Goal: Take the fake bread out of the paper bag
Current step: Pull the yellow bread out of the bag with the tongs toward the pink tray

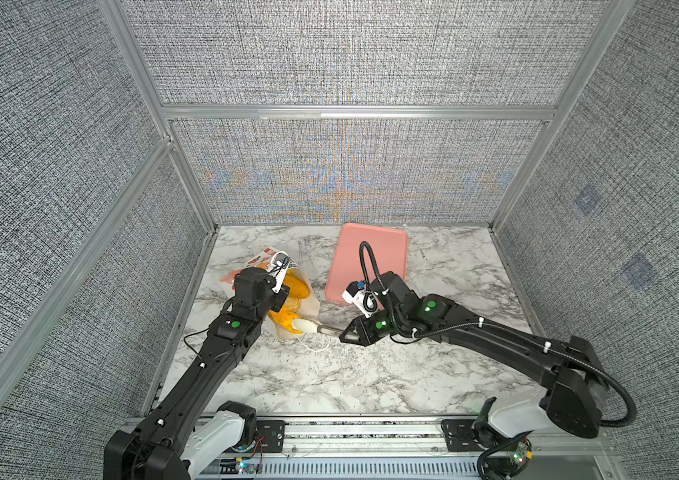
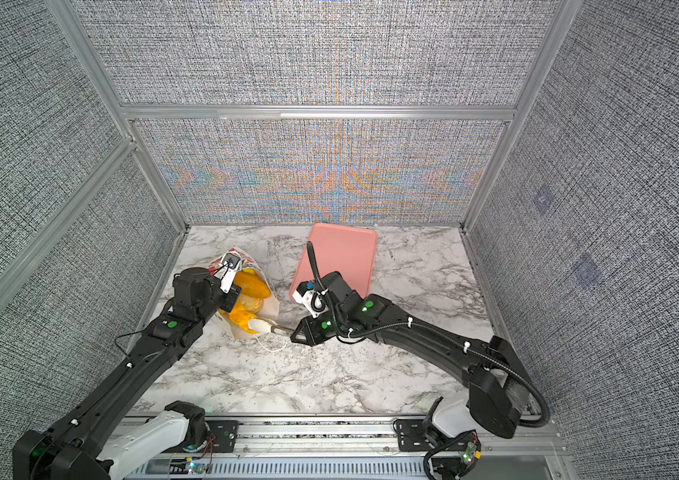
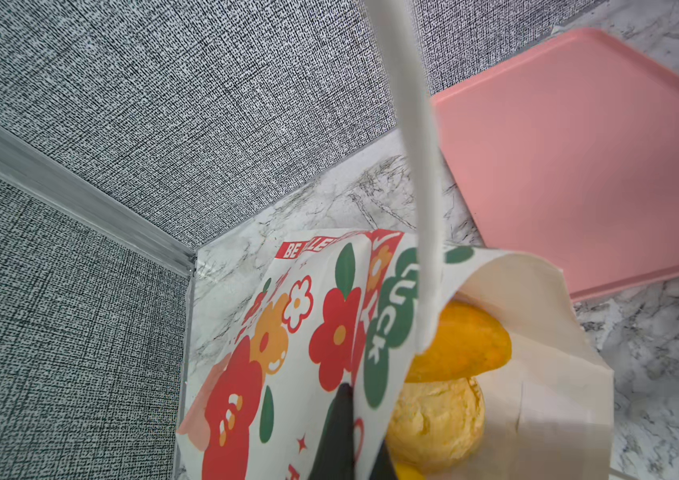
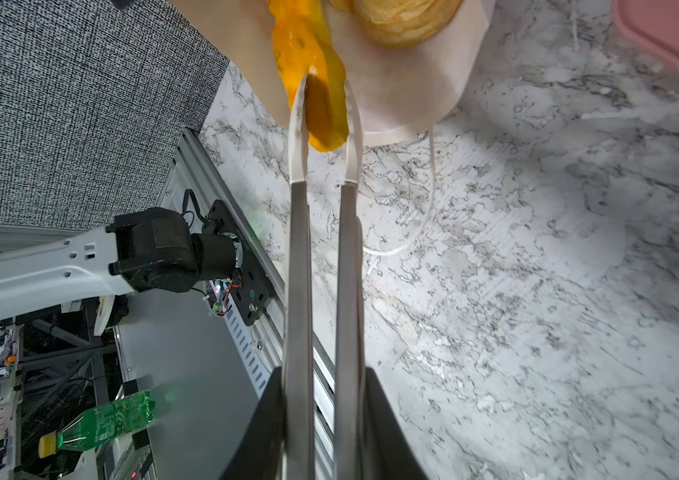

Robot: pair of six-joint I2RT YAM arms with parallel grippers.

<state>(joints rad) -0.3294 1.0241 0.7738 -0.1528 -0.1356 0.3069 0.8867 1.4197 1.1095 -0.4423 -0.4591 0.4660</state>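
Marble table [image 1: 371, 374], paper bag [image 3: 329, 324] of fake bread [image 3: 462, 345], left fingers [image 3: 416, 187] pinching rim, right fingers [image 4: 299, 137] pinching twisted stick [image 4: 325, 112]

Paper bag [image 1: 310, 309] open on marble table [image 1: 371, 374], right pincer [image 1: 303, 326] gripping fake bread [image 1: 283, 322] at its mouth, pink tray [image 1: 375, 249] nearby

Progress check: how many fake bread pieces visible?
3, all at the paper bag mouth: long loaf, pale ridged roll, twisted stick in the right hand. More may be hidden.
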